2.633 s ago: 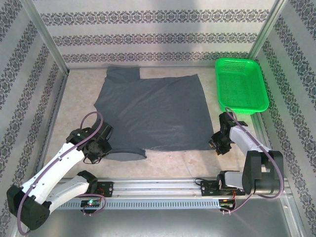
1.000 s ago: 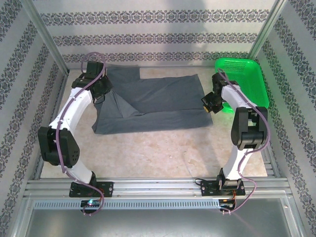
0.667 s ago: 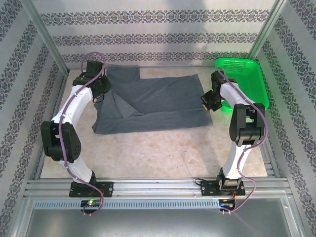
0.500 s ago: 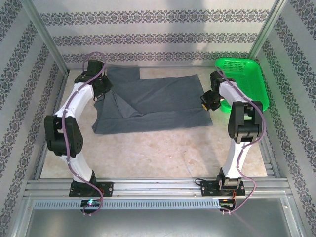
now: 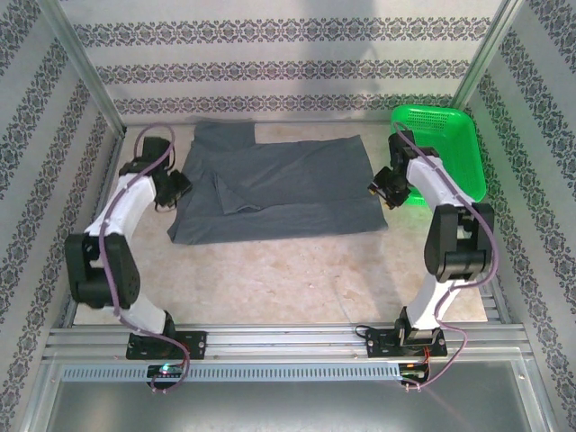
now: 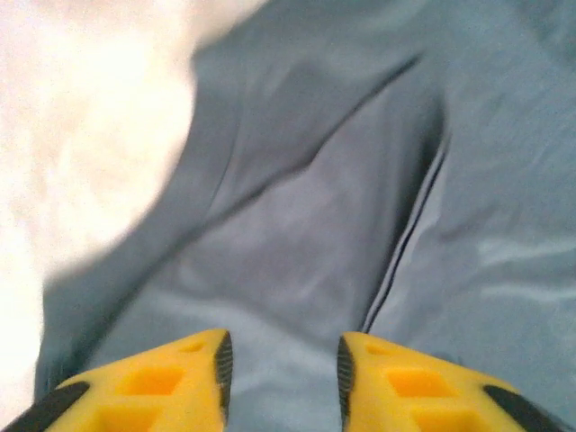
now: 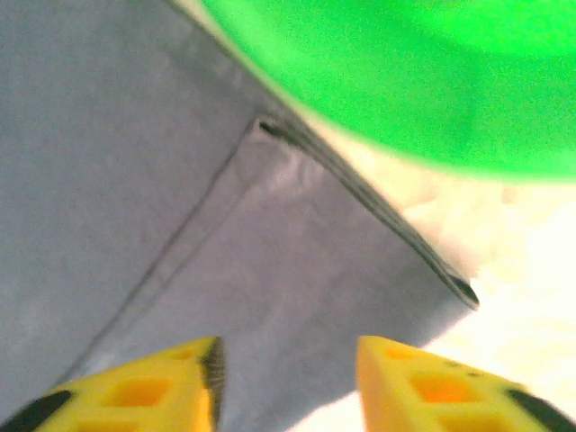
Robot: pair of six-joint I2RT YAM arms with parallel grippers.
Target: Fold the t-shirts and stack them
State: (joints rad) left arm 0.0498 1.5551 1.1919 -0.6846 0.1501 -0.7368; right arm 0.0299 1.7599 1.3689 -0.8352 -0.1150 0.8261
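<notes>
The dark grey t-shirt (image 5: 288,184) now lies partly folded at the far middle of the table (image 5: 270,279), its near strip brought up over the middle where moments ago it was spread flat and wide. A loose flap on its left side has settled smaller and flatter than it was half a second back. The left gripper (image 5: 178,186) has slid off the cloth and sits just beside the shirt's left edge. In the left wrist view its yellow fingers (image 6: 193,378) are spread with nothing between them. The right gripper (image 5: 378,190) has risen and moved farther back, sitting at the shirt's right edge, close by the green basket (image 5: 450,144). Its fingers (image 7: 180,382) too are parted and empty above the folded corner.
</notes>
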